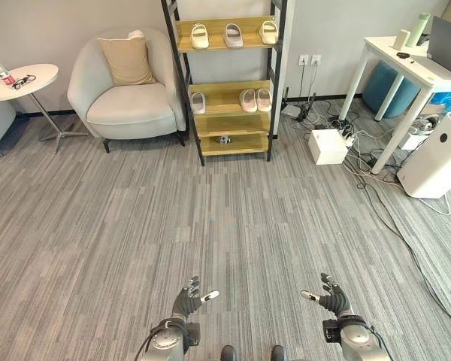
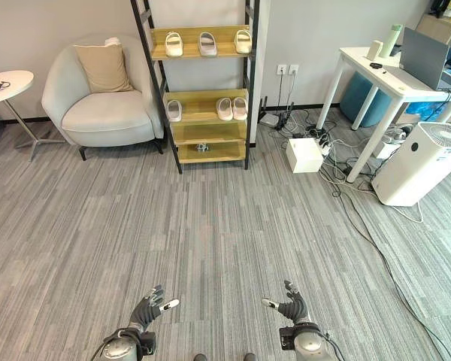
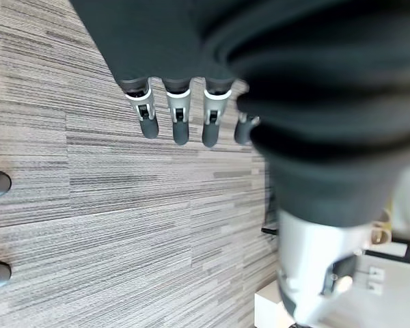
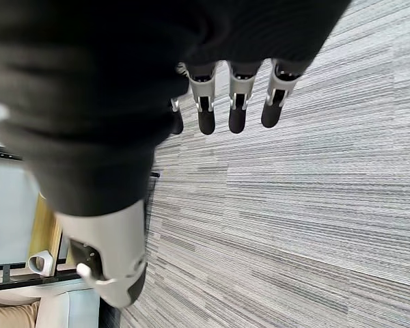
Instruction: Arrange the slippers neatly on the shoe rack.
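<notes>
A wooden shoe rack (image 1: 227, 96) with a black frame stands against the far wall. Three pale slippers (image 1: 233, 34) lie on its top shelf. On the middle shelf a single slipper (image 1: 198, 102) lies at the left and a pair (image 1: 255, 99) at the right. A small dark object (image 1: 225, 139) sits on the lowest shelf. My left hand (image 1: 186, 299) and right hand (image 1: 332, 297) hover well above the carpet near the bottom edge, far from the rack. Both are open with relaxed fingers (image 3: 180, 116) and hold nothing.
A beige armchair (image 1: 128, 86) with a cushion stands left of the rack, and a round side table (image 1: 21, 81) further left. To the right are a white box (image 1: 328, 146), tangled cables (image 1: 361, 154), a white desk (image 1: 410, 75) and a white air purifier (image 1: 441, 154).
</notes>
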### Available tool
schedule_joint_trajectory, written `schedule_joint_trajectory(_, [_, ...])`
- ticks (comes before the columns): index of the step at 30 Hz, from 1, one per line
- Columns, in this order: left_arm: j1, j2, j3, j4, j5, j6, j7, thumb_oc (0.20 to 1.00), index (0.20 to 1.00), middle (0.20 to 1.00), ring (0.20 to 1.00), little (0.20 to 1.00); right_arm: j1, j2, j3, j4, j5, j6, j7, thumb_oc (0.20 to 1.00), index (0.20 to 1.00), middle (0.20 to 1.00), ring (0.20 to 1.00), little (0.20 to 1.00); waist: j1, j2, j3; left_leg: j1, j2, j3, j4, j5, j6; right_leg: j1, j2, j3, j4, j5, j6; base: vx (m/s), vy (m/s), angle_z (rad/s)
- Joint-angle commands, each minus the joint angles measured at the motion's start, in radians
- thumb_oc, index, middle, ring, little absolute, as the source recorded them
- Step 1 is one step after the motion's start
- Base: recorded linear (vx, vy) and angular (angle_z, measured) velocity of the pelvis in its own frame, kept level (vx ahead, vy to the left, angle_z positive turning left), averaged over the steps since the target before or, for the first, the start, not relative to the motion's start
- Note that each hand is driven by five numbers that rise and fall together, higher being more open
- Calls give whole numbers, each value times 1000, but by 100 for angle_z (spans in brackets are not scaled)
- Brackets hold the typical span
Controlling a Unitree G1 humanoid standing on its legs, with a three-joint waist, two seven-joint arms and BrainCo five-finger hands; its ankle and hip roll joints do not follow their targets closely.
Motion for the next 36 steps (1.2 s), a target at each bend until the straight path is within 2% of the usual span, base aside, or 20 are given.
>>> schedule_joint_trajectory(1, [-60,3,22,8,-35,-31,-4,1000,1000,1000,1000,1000,-27,-4,22,-40,-5,-19,-4,1000,1000,1000,1000,1000,-2,-39,18,27,54,-19,-1,-94,-58,29,-78,6,2,-107,81,0,0,0])
schedule_joint_trajectory(9, [-44,0,33,-17,-88,-34,-16,1000,1000,1000,1000,1000,-18,-6,13,-56,-2,-24,-6,1000,1000,1000,1000,1000,-1,-39,22,25,55,-19,-1,-95,-58,27,-78,7,2,-108,82,0,0,0])
schedule_joint_trajectory(13, [-47,6,36,-35,-89,-37,-16,1000,1000,1000,1000,1000,-19,6,7,-52,70,-33,13,1000,1000,1000,1000,1000,-4,-39,33,21,53,-18,-1,-97,-59,21,-78,7,2,-107,83,8,1,0])
schedule_joint_trajectory(17, [-43,13,44,-48,-76,-42,-13,1000,1000,1000,1000,1000,-19,5,11,-58,74,-36,22,1000,1000,1000,1000,1000,-1,-41,46,15,51,-18,-1,-99,-57,14,-80,8,2,-106,86,45,15,0])
schedule_joint_trajectory(21, [-53,26,55,-66,-69,-51,3,1000,1000,1000,1000,1000,-51,-11,25,-61,59,-37,15,1000,1000,1000,1000,1000,10,-49,78,-12,45,-18,0,-92,-48,-11,-86,16,2,-101,90,32,53,-2])
schedule_joint_trajectory(25, [-41,41,93,-82,-88,-54,6,1000,1000,1000,1000,1000,-68,-32,17,-69,15,-25,7,1000,1000,1000,1000,1000,19,-67,85,-51,28,-20,27,-109,-34,-23,-97,19,2,-101,96,38,79,-11])
schedule_joint_trajectory(27, [-39,56,115,-97,-96,-56,12,1000,1000,1000,1000,1000,-75,-39,-8,-71,11,-25,0,1000,1000,1000,1000,1000,20,-72,101,-76,19,-20,56,-129,-18,-86,-109,22,116,-117,107,-29,119,-5])
schedule_joint_trajectory(28, [-40,67,128,-97,-91,-58,16,1000,1000,1000,1000,1000,-79,-38,-20,-74,14,-23,-6,1000,1000,1000,1000,1000,20,-73,109,-85,16,-15,65,-141,-11,-144,-115,21,207,-122,125,6,169,-10])
schedule_joint_trajectory(29, [-41,81,139,-102,-73,-59,19,1000,1000,1000,1000,1000,-77,-42,-38,-81,12,-22,-12,1000,1000,1000,1000,1000,9,-65,127,-73,20,-12,73,-158,-2,-213,-119,21,346,-98,161,62,165,-19])
schedule_joint_trajectory(31, [-40,86,146,-104,-55,-62,19,1000,1000,1000,1000,1000,-66,-41,-60,-91,7,-23,-17,1000,1000,1000,1000,1000,0,-52,138,-45,27,-16,66,-170,-1,-278,-130,18,434,-80,159,197,94,-17])
schedule_joint_trajectory(34, [-51,90,144,-122,-50,-67,11,1000,1000,1000,1000,1000,-66,-50,-73,-101,9,-26,-19,1000,1000,1000,1000,1000,-20,-48,146,34,28,-23,28,-193,-19,-281,-150,-48,289,-61,133,383,-84,9])
schedule_joint_trajectory(35, [-62,89,140,-129,-54,-68,10,1000,1000,1000,1000,1000,-66,-56,-75,-103,7,-23,-22,1000,1000,1000,1000,1000,-37,-53,146,80,30,-27,11,-213,-32,-313,-150,-69,178,-26,137,509,-199,2])
schedule_joint_trajectory(36, [-68,88,139,-126,-55,-70,12,1000,1000,1000,1000,1000,-65,-56,-75,-101,6,-21,-22,1000,1000,1000,1000,1000,-48,-54,147,108,37,-30,7,-226,-43,-331,-146,-80,123,-2,143,510,-221,2])
